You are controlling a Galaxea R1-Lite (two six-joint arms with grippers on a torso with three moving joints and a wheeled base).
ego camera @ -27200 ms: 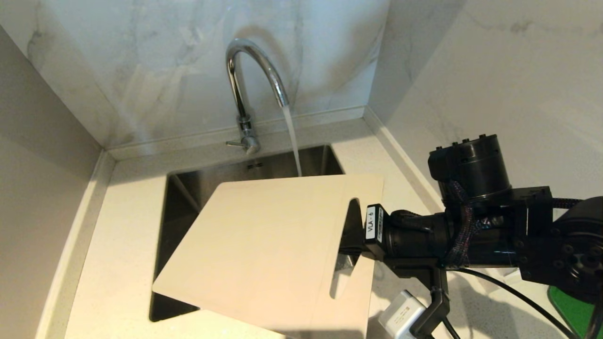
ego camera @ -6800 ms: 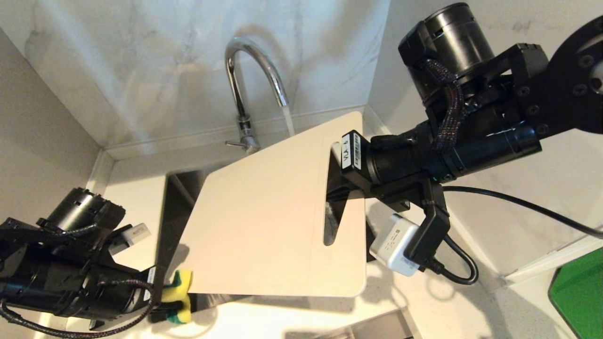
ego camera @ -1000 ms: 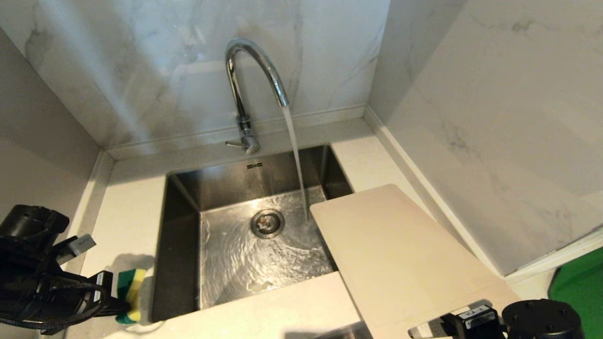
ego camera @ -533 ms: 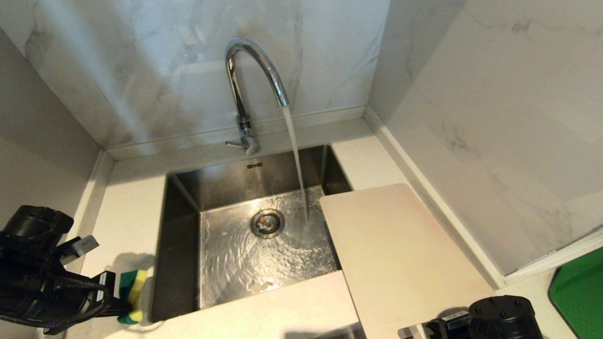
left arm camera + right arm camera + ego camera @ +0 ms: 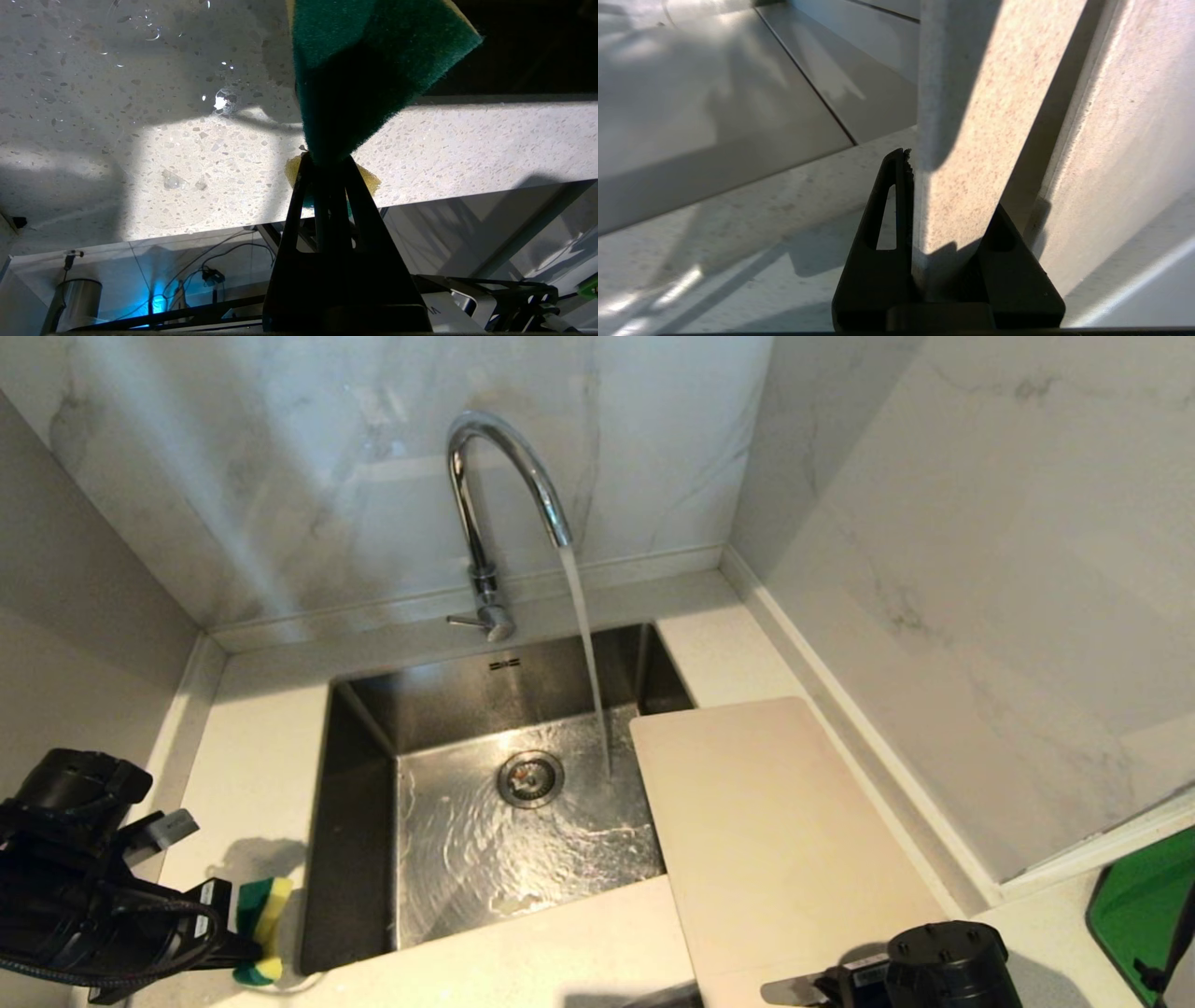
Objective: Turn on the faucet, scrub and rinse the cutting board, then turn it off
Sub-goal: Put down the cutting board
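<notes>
The chrome faucet [image 5: 497, 485] is running, and its stream [image 5: 586, 653] falls into the steel sink [image 5: 355, 775]. Its thin lever [image 5: 464, 620] sticks out at the base. The cream cutting board [image 5: 775, 840] lies flat on the counter right of the sink, its left edge over the basin's rim. Its near end reaches my right arm [image 5: 943, 961] at the bottom edge. My right gripper [image 5: 948, 182] is shut on the board's [image 5: 971, 140] edge, one finger hidden behind it. Over the counter left of the sink, my left gripper [image 5: 327, 161] is shut on a green-and-yellow sponge [image 5: 257, 924].
Marble walls [image 5: 934, 569] close in the corner behind and to the right of the sink. A bright green flat object [image 5: 1139, 915] lies at the far right. Speckled counter [image 5: 252, 775] runs along the sink's left and front, with water drops [image 5: 219, 100] on it.
The cutting board has swung to lie squarer with the sink's right side, and my right arm has shifted left along the bottom edge. The left arm and sponge have moved slightly down.
</notes>
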